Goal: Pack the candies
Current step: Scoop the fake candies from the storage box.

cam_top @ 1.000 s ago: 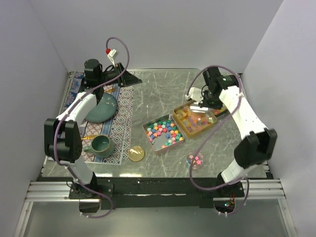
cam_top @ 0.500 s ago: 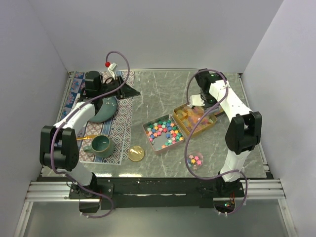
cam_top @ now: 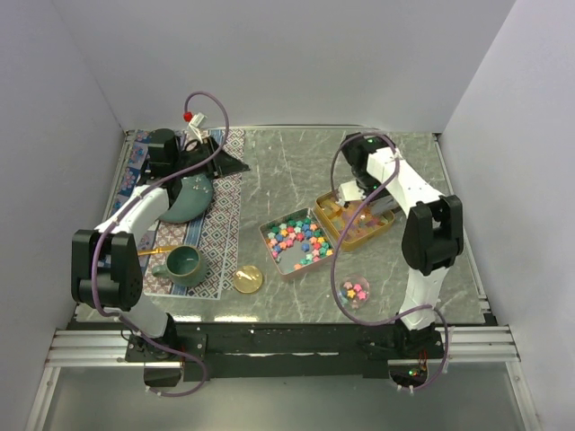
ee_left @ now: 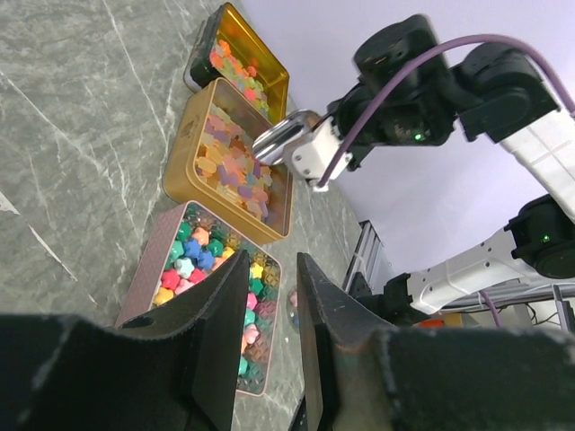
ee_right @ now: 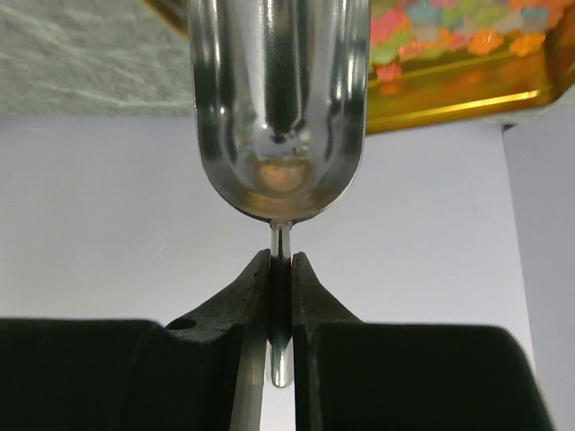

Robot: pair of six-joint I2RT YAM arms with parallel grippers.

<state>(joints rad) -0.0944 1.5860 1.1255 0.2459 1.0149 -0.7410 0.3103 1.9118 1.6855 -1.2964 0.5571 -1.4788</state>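
My right gripper (ee_right: 280,262) is pressed together on the thin handle of a steel scoop (ee_right: 277,108), which sticks out from my fingers at 12 o'clock in the wrist view. The scoop's bowl hangs just above a gold tin (ee_left: 214,206) filled with translucent orange and yellow candies (ee_left: 232,171). I cannot tell whether the bowl carries anything.

In the left wrist view a second gold tin (ee_left: 274,81) sits just beyond the first at 12 o'clock and also holds candies. Seen from above, a pink tin (ee_left: 148,265) lies just beside the first gold tin at its 8 o'clock, crowded with pastel star candies (cam_top: 301,241). A small clear dish (cam_top: 357,291) with a few pieces stands apart at the pink tin's 5 o'clock. A yellow disc (cam_top: 248,279) lies near its 7 o'clock.

My left gripper (ee_left: 269,265) is slightly spread with nothing between its fingers. It hangs in the air well away at 9 o'clock of the tins and points toward them. Below it a green plate (cam_top: 180,205) rests on a patterned mat (cam_top: 225,215). A green mug (cam_top: 184,265) stands at the plate's 6 o'clock, on the same mat.
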